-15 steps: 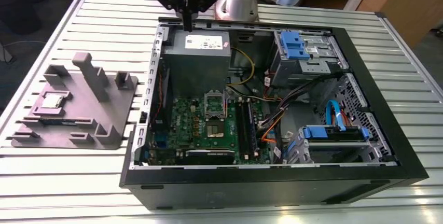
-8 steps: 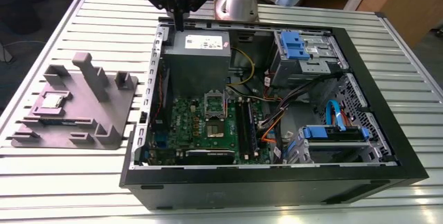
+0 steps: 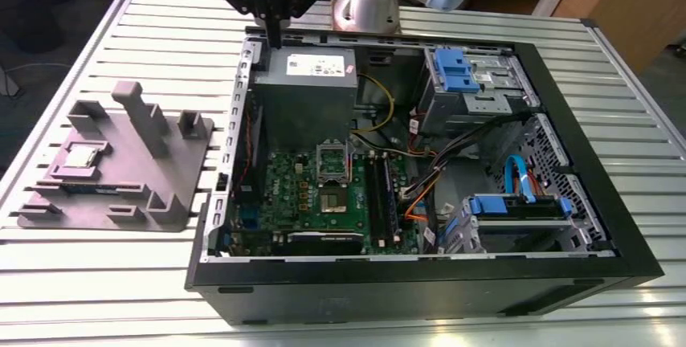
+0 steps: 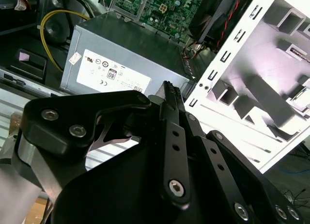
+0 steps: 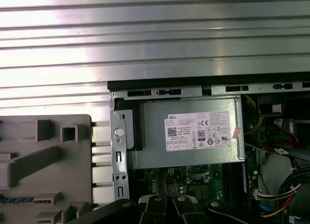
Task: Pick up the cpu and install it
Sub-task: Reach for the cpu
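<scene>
A: Where is the cpu (image 3: 86, 155) at this moment?

B: It lies flat in a square pocket of the grey tray (image 3: 180, 172). The tray stands on the slatted table (image 3: 128, 42) at the exterior view's left, just beside the open computer case (image 3: 429, 287). The chip is outside the case and well apart from the gripper (image 3: 275, 40).

A: And what does the claw do?

B: It hangs over the far left corner of the case, above the grey power supply box (image 3: 302, 98). Its two fingers look pressed together, and nothing is between them.

A: How will the chip behave in a grip?

B: Probably it is very light, thin and stiff, but fragile. The metal top looks smooth, so it may slip. It is best taken at two opposite edges and kept level, because the underside should not be scraped.

A: How many things does one count?

B: One cpu, one tray, and one long memory stick (image 3: 88, 187) on that tray. There is also one case, one power supply box and one open socket (image 3: 333, 202) on the green board, with one arm and one gripper
</scene>
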{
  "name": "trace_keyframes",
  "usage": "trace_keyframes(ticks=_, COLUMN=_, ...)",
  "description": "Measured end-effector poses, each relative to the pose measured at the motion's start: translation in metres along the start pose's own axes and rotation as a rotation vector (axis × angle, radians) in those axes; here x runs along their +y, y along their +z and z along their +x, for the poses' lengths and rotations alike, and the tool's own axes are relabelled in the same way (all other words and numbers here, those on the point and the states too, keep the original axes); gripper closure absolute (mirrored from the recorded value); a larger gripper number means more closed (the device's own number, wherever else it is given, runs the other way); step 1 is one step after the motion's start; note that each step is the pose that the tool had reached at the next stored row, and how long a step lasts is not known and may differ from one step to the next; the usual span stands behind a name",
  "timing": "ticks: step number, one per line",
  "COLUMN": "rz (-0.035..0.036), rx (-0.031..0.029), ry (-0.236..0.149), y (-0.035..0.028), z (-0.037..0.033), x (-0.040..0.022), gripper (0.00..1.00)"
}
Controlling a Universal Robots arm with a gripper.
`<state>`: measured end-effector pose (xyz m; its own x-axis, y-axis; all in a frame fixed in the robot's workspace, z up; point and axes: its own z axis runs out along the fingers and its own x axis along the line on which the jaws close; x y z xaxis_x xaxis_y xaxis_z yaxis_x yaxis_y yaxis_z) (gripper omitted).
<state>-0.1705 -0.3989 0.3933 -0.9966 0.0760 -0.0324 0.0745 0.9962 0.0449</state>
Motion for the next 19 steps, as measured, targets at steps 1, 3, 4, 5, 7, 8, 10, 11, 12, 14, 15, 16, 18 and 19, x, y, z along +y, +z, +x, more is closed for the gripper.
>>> trace_keyframes(ticks=1, rz=0.0, rx=0.0, ry=0.0, y=0.0, z=0.0, x=0.0, gripper=0.9)
trace_keyframes(ticks=3, rz=0.0, rx=0.0, ry=0.0, y=0.0, z=0.0, x=0.0, gripper=0.9)
trace_keyframes(ticks=4, rz=0.0, rx=0.0, ry=0.0, y=0.0, z=0.0001, x=0.0, gripper=0.9)
trace_keyframes(ticks=5, rz=-0.0001, rx=0.0, ry=0.0, y=0.0, z=0.0001, x=0.0, gripper=0.9)
trace_keyframes(ticks=7, rz=-0.0001, rx=0.0, ry=0.0, y=0.0, z=0.0005, x=0.0, gripper=0.9)
trace_keyframes(ticks=8, rz=0.0, rx=0.0, ry=0.0, y=0.0, z=0.001, x=-0.0001, gripper=0.9)
trace_keyframes(ticks=10, rz=0.0, rx=0.0, ry=0.0, y=-0.0001, z=0.0024, x=-0.0002, gripper=0.9)
trace_keyframes(ticks=11, rz=-0.0001, rx=-0.0001, ry=0.0, y=-0.0001, z=0.0034, x=-0.0002, gripper=0.9)
trace_keyframes(ticks=12, rz=0.0, rx=0.0, ry=0.0, y=-0.0002, z=0.0043, x=-0.0003, gripper=0.9)
trace_keyframes(ticks=14, rz=0.0, rx=0.0, ry=0.0, y=-0.0003, z=0.0063, x=-0.0005, gripper=0.9)
trace_keyframes(ticks=15, rz=0.0, rx=0.0, ry=0.0, y=-0.0003, z=0.0074, x=-0.0006, gripper=0.9)
trace_keyframes(ticks=16, rz=0.0, rx=0.0, ry=0.0, y=-0.0003, z=0.0087, x=-0.0007, gripper=0.9)
trace_keyframes(ticks=18, rz=0.0, rx=0.0, ry=0.0, y=-0.0004, z=0.0111, x=-0.0008, gripper=0.9)
trace_keyframes(ticks=19, rz=0.0, rx=0.0, ry=0.0, y=-0.0004, z=0.0123, x=-0.0009, gripper=0.9)
